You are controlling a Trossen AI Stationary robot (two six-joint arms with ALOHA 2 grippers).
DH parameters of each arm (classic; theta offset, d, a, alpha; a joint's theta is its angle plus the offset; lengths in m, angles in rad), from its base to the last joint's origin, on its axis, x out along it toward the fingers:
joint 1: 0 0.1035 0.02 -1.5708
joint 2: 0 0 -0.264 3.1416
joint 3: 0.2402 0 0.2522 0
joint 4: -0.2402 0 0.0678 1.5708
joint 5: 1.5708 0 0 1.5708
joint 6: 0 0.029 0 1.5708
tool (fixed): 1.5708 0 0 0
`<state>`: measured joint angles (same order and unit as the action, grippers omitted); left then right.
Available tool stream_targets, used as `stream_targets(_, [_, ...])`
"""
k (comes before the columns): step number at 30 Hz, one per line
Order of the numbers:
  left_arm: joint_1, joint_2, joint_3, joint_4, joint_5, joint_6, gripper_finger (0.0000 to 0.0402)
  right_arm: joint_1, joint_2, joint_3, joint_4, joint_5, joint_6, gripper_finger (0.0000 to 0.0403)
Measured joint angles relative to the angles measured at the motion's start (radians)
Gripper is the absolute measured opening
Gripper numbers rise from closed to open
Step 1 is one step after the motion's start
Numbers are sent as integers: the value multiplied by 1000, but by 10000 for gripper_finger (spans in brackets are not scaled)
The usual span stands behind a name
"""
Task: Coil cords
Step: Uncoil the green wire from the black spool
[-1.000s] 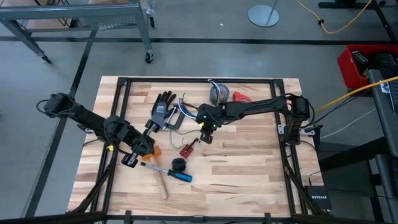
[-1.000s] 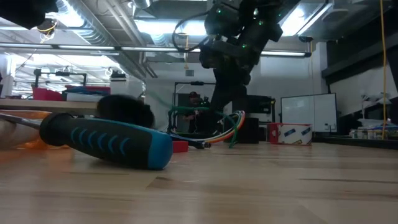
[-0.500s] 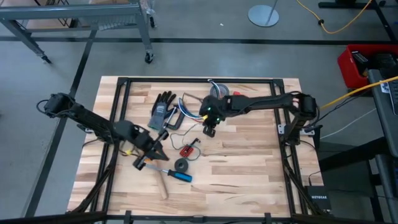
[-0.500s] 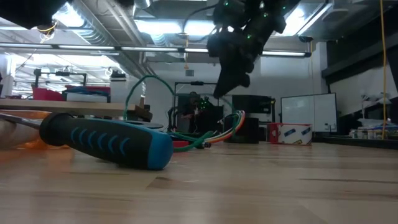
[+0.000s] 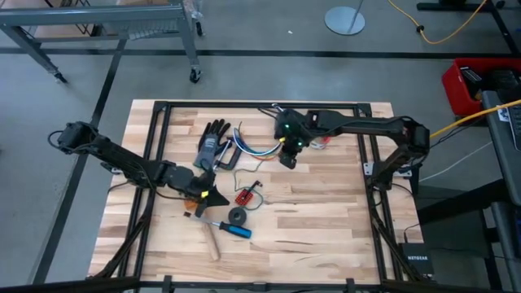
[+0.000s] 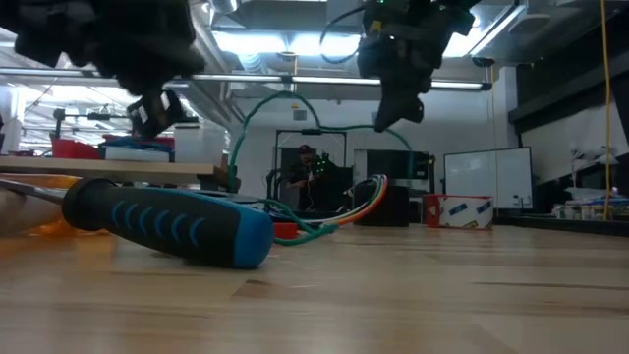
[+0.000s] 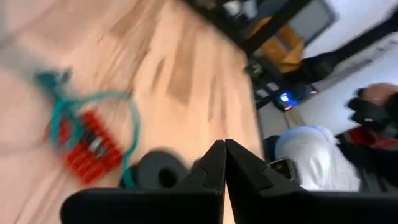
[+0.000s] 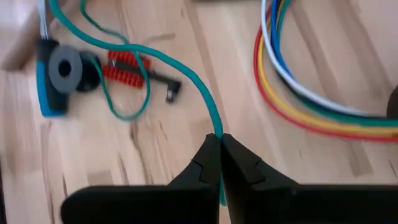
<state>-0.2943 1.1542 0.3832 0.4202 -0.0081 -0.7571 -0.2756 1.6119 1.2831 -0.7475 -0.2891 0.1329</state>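
Where the table's [image 5: 326, 228] near edge meets the low view, a blue-handled screwdriver [image 6: 167, 226] lies on the wood, and in the high view it sits beside a small black tape roll [image 5: 237, 216] and a wooden handle. Just past these hovers the left gripper [image 5: 200, 200], fingers pressed together on nothing, as its wrist view shows, with the black roll and a small red clip [image 7: 87, 149] ringed by green wire beneath it. Further in, a thin green cord [image 8: 186, 74] rises from the red clip [image 5: 244, 196] and arcs up through the air to the right gripper [image 5: 287, 156], whose fingers are pinched tight on that cord; the right wrist view shows the strand running straight between the closed tips. The right gripper hangs above the table's middle rear, beside the bundle of coloured cords [image 5: 248, 148], whose blue, white, yellow, green and red strands curve flat on the wood next to a black glove [image 5: 212, 144]. Behind the gripper lies a grey tape roll, mostly hidden by the arm. No tray or bin shows on the table, only a small red and white box at the far side; everything rests loose on the boards. Beyond the far edge, a person [image 6: 308, 177] sits in the room.
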Motion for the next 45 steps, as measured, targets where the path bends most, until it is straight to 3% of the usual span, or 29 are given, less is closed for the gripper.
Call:
stream_targets(8, [0,1,0,-106,-26,-100,0,0,-1,0,-43,-19,-6,25])
stream_targets(16, [0,1,0,-120,-26,-104,0,1,-1,0,-31,-23,46,116])
stream_targets(23, [-1,1,0,-249,-18,-247,0,2,-1,0,-32,-203,135,174])
stream_targets(28, [-3,28,0,-239,-18,-309,0,41,-1,0,-33,-279,155,178])
stream_targets(45, [-34,300,4,-17,-8,-286,0,171,-1,0,-32,-280,150,179])
